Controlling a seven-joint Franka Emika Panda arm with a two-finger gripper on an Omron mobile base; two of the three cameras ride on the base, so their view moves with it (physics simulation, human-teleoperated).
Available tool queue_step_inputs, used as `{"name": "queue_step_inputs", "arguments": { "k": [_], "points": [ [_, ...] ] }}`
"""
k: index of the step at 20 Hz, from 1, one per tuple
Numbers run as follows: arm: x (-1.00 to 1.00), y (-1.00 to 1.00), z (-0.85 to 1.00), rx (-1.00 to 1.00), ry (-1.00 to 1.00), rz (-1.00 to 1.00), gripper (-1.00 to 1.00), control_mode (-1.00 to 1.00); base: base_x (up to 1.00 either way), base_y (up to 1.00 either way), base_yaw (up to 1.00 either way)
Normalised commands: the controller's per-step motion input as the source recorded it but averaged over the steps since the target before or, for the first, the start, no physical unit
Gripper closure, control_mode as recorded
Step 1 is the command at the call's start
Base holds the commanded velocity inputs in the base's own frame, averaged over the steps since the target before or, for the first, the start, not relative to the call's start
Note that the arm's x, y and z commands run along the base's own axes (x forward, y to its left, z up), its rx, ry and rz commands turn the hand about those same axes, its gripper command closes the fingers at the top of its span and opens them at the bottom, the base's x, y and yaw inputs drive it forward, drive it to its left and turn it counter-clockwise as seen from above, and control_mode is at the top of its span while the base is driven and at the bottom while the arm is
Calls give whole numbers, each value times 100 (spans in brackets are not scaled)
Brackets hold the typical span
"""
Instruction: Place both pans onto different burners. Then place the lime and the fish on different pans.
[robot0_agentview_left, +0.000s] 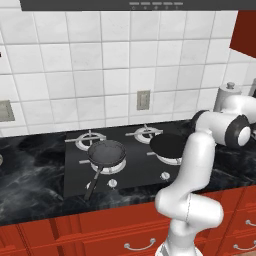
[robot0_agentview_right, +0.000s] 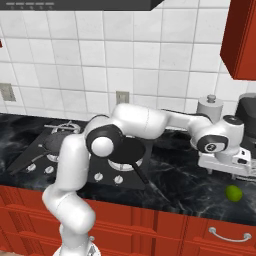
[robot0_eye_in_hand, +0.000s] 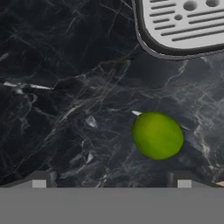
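No brand, label or writing can be read anywhere — the cooktop (robot0_agentview_left: 75, 172), the hood panel and the grey appliance base (robot0_eye_in_hand: 183, 26) in the hand view are all plain.

The gripper (robot0_eye_in_hand: 111, 181) has its jaws spread wide, the two dark tips far apart at the bottom of the hand view, and they hold nothing and touch nothing. It hangs over the black marble counter (robot0_eye_in_hand: 57, 100), looking down at the lime (robot0_eye_in_hand: 157, 134), which lies on the counter between the lines of the two tips but beyond them, nearer the right-hand tip. In the right base view the lime (robot0_agentview_right: 233, 193) sits near the counter's front edge, well to the right of the cooktop, below the white hand.

Both pans are on the cooktop. The grey-black pan (robot0_agentview_left: 106, 152) rests on the front left burner (robot0_agentview_left: 116, 167), its long handle pointing toward the counter's front edge. The plain black pan (robot0_agentview_left: 167, 145) sits on the front right burner (robot0_agentview_left: 172, 160) — partly behind the arm. The two back burners are bare. A paper towel roll stands by the wall to the right.
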Motion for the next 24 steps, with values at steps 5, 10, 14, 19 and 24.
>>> {"name": "queue_step_inputs", "arguments": {
  "k": [5, 10, 14, 19, 24],
  "points": [
    [0, -11, -1, 0, 0, 0, -100, -100, 0, 0, 0],
    [0, -20, -7, 0, -2, 3, -100, -100, 0, 0, 0],
    [0, -11, -6, 0, -1, 10, -100, -100, 0, 0, 0],
    [0, -16, -3, 0, 0, 11, -100, -100, 0, 0, 0],
    [0, -21, -6, 0, 0, 12, -100, -100, 0, 0, 0]
  ]
}}
